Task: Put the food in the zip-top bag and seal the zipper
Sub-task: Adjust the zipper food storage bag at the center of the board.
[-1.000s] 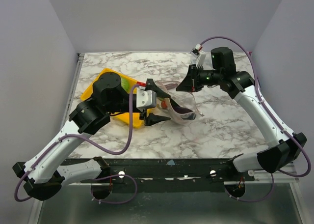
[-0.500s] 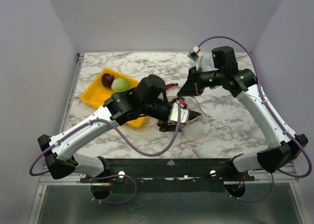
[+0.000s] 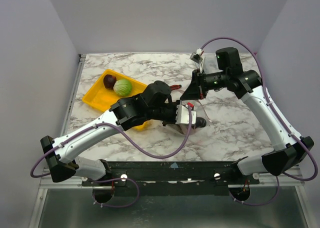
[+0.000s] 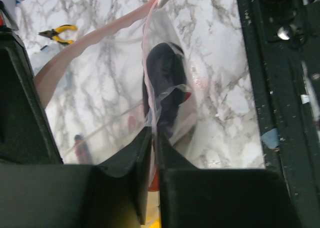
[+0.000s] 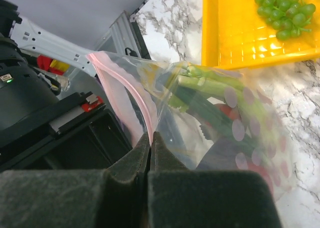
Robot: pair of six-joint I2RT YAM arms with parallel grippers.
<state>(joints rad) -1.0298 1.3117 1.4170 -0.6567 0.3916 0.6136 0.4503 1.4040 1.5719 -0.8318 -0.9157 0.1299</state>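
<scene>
The zip-top bag (image 3: 202, 109) hangs stretched between my two grippers at the table's middle. My left gripper (image 3: 195, 122) is shut on the bag's mouth edge; in the left wrist view the jaws (image 4: 152, 133) pinch the pinkish zipper (image 4: 146, 63), with the dark eggplant (image 4: 167, 83) behind the plastic. My right gripper (image 3: 192, 92) is shut on the other end of the zipper (image 5: 131, 95), its jaws (image 5: 151, 134) closed on the strip. Inside the bag I see green celery stalks (image 5: 210, 88), a red tomato (image 5: 227, 110) and the eggplant (image 5: 225, 155).
A yellow tray (image 3: 95, 95) at the back left holds a green cabbage (image 3: 122, 87) and a dark red ball (image 3: 109, 80); grapes (image 5: 285, 13) lie in it too. A red-handled tool (image 3: 175, 88) lies behind the bag. Yellow pliers (image 4: 59, 34) lie on the marble.
My left arm swung from the tray over to the bag, and its open gripper closed on the bag's mouth edge. The right gripper kept its hold and barely moved.
</scene>
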